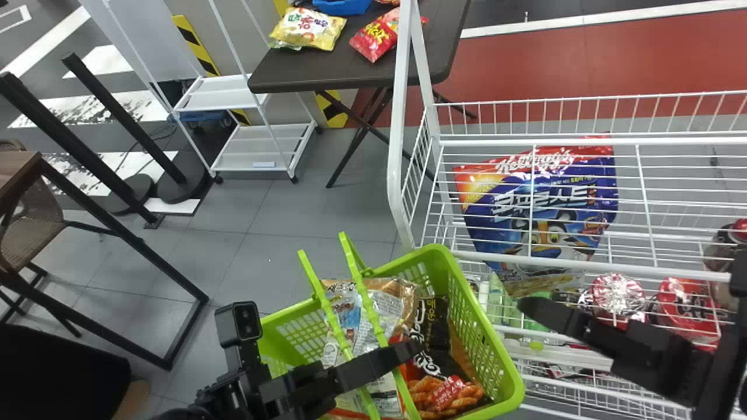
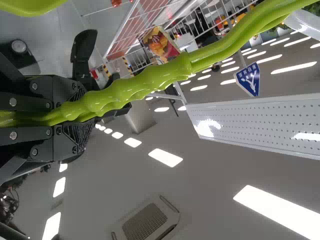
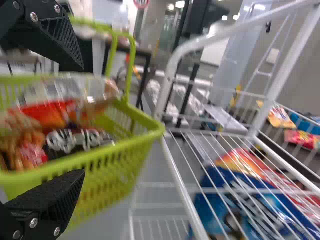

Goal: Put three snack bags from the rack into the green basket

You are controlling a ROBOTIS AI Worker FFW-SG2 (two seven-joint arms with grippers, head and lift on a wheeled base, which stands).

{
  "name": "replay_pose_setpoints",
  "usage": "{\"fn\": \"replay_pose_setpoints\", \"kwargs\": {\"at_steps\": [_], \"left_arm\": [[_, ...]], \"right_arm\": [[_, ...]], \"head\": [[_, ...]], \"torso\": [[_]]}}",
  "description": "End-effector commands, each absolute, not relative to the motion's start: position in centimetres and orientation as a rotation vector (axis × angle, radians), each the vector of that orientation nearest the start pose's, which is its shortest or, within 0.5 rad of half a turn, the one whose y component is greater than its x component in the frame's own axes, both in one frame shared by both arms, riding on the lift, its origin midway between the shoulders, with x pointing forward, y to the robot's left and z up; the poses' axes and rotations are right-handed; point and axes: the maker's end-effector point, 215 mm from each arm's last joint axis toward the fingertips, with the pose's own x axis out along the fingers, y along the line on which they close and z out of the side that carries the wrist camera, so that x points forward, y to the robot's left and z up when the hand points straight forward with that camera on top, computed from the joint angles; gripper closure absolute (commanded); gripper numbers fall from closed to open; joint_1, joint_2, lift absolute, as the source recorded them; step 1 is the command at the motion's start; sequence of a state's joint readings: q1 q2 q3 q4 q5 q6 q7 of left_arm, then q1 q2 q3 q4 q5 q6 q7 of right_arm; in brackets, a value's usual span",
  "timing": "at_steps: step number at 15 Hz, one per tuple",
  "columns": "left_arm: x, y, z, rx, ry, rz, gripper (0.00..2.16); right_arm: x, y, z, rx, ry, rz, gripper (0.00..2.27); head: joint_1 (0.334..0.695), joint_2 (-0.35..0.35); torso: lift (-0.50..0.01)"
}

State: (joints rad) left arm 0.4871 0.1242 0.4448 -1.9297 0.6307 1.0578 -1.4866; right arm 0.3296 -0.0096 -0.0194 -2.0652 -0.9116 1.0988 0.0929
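The right gripper (image 3: 82, 120) stands wide open, its two black fingers well apart and nothing between them, beside the basket and in front of the rack. The left gripper (image 1: 408, 351) is closed on the thin green handles (image 2: 150, 77) of the basket. That hold should stay firm and level, so the rim does not swing when the next load comes in. The open-topped basket of bright green slotted plastic (image 1: 487, 338) carries at least two snack bags: a brown and clear one with a pale printed panel (image 1: 373, 321), and a black one with white lettering (image 1: 430, 326), near a picture of orange twisted snacks. Whether these make up the full three I cannot tell. Just beyond, in the white wire rack (image 1: 653, 271), stands a large glossy blue and red bag (image 1: 540, 201), likely the next to fetch if one is lacking. The step in hand seems to be going back for it. The right gripper would do best to rise clear of the wires, come down over the bag's top edge and pinch the seam squarely; fingers pushed through the mesh could snag. A bag this big may sag or swing, so lift it straight up, past the top rail, then lower it between the handles and the basket's wall before letting go.
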Motion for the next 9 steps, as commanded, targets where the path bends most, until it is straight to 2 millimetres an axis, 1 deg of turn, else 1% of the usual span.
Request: {"fn": "replay_pose_setpoints", "kwargs": {"at_steps": [1,2,3,4,5,6,7,9], "left_arm": [[25.5,18.5,-34.9,-1.122,0.441,-1.16,2.15],[25.5,18.4,-34.9,-1.122,0.438,-1.163,2.15],[25.6,18.4,-34.9,-1.122,0.437,-1.16,2.15],[25.5,18.3,-34.9,-1.126,0.437,-1.159,2.15],[25.5,18.3,-35.0,-1.13,0.439,-1.159,2.15],[25.4,18.3,-35.0,-1.132,0.439,-1.158,2.15],[25.3,18.3,-35.0,-1.135,0.44,-1.155,2.15],[25.3,18.5,-35.1,-1.132,0.438,-1.15,2.15]], "right_arm": [[40.4,-5.4,-43.6,0.587,0.65,0.485,0.08],[43.3,-7.7,-42.1,0.443,0.457,0.406,0.08],[44.5,-8.5,-40.9,0.32,0.328,0.36,0.08],[45.2,-9.4,-39.5,0.237,0.201,0.313,0.08],[45.1,-9.8,-38.6,0.181,0.107,0.276,0.08],[44.7,-10.2,-38.2,0.125,0.052,0.24,0.08],[44.1,-10.6,-38.6,0.076,0.036,0.211,0.08],[42.5,-11.9,-39.2,0.08,0.026,0.163,0.08]], "head": [[0.695,0.321],[0.695,0.298],[0.695,0.272],[0.695,0.231],[0.695,0.19],[0.695,0.141],[0.695,0.13],[0.695,0.12]], "torso": [[0.0],[0.0],[0.0],[0.0],[0.0],[0.0],[0.0],[0.0]]}}
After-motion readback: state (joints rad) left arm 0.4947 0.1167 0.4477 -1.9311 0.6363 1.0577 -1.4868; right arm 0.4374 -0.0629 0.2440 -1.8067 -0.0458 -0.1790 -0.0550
